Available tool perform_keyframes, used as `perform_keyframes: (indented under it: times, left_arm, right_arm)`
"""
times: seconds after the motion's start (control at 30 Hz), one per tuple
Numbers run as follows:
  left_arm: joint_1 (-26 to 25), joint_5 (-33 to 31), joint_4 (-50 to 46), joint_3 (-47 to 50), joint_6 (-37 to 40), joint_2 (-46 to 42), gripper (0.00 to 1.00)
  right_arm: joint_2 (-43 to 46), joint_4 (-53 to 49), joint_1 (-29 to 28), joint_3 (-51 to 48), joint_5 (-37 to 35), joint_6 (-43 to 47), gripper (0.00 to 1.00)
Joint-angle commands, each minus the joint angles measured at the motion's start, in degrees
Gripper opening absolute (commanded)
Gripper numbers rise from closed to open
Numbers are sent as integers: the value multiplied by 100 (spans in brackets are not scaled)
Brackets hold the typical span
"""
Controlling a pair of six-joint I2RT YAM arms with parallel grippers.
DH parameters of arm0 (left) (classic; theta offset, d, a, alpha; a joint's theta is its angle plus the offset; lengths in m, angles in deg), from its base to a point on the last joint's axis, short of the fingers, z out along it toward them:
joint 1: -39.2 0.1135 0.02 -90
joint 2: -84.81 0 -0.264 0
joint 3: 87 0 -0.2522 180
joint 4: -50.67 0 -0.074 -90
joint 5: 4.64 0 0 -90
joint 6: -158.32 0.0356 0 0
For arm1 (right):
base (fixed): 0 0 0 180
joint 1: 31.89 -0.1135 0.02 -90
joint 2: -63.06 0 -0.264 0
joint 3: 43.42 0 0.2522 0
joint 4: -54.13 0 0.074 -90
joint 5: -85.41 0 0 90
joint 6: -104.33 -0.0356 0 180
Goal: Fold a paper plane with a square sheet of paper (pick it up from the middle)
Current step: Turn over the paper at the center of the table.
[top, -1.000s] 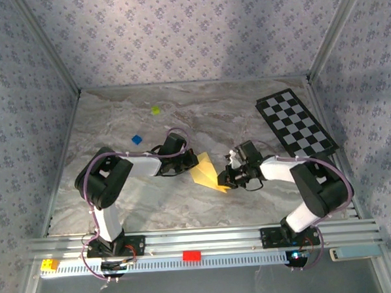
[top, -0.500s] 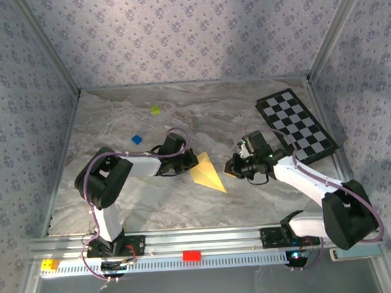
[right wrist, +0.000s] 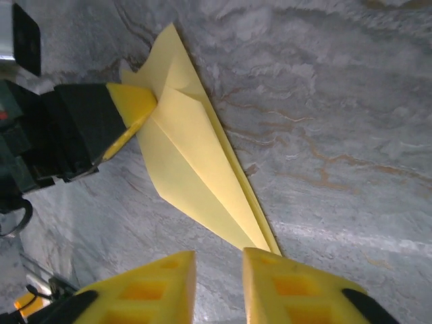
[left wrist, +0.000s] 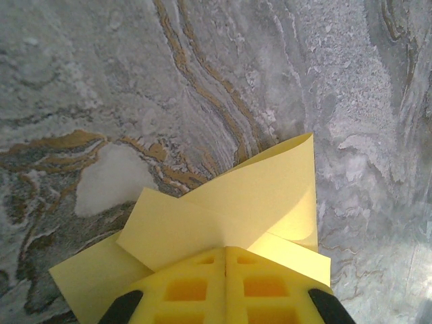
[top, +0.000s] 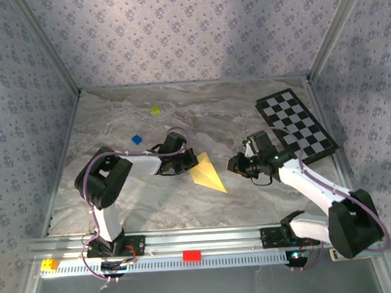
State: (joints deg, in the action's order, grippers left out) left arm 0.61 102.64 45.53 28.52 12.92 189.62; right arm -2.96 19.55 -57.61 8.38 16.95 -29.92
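The yellow paper plane (top: 207, 173) lies on the marble table as a slim pointed dart, its tip toward the front right. My left gripper (top: 186, 162) is shut on its wide back end; the left wrist view has the closed yellow fingers (left wrist: 196, 283) over the layered paper plane (left wrist: 270, 196). My right gripper (top: 235, 164) stands open just right of the plane, apart from it. In the right wrist view the plane (right wrist: 196, 148) runs toward the gap of the right gripper (right wrist: 217, 260), its tip beside the right finger, and the left gripper (right wrist: 131, 108) holds the far end.
A black-and-white checkered board (top: 296, 125) lies at the back right. A tiny yellow-green block (top: 155, 110) and a blue block (top: 137, 140) sit at the back left. A red block (top: 191, 255) and a yellow one (top: 49, 264) rest on the front rail.
My right gripper has drawn back from the plane's tip, to the right and away, and now stands open. The plane and the left gripper have stayed in place.
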Motion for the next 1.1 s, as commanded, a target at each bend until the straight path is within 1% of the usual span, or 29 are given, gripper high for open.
perform_keyframes:
  times: [0.0,0.1,0.13,0.17,0.2,0.23,0.27,0.3,0.37,0.47,0.6,0.73,0.83,0.9,1.0,1.07]
  left_arm:
    - [12,54,-431,36,44,124,0]
    - [0,-47,-487,134,32,6,0]
    - [5,-37,-472,144,14,0,0]
    - [1,-32,-492,134,16,13,0]
    - [-7,-25,-514,132,20,13,0]
    - [-8,-31,-507,139,20,13,0]
    - [-25,-32,-479,156,7,-3,0]
    - [-18,-25,-451,174,-7,-14,0]
    - [-41,-36,-436,184,-15,-44,0]
    - [-52,-58,-322,245,-91,-93,0]
    - [-53,-82,-277,272,-137,-93,0]
    - [-63,-101,-194,309,-169,-84,0]
    - [-69,-88,-183,318,-191,-86,0]
    - [-64,-93,-201,332,-157,-136,0]
    - [-66,-162,-108,459,-175,-245,0]
    - [-51,-85,-53,432,-222,-171,0]
  right_arm:
    - [512,52,42,-222,-511,205,30]
    - [867,48,91,-319,-838,130,29]
    - [948,44,142,-367,-857,-8,27]
    - [1004,75,226,-412,-728,-178,26]
    - [1034,61,322,-473,-577,-326,29]
    - [1035,144,397,-577,-407,-301,29]
    - [1017,309,473,-673,-140,-195,29]
    - [967,496,543,-743,184,-99,26]
    - [805,396,599,-701,587,-25,23]
    - [626,-47,586,-612,777,37,23]
    - [743,-79,547,-797,826,-246,23]
    - [1007,212,493,-1120,856,-520,27]
    - [1000,228,463,-1161,909,-588,30]
    - [865,260,420,-1113,997,-596,34]
    - [415,246,334,-865,1229,-509,35]
    - [36,-14,247,-525,1402,-292,35]
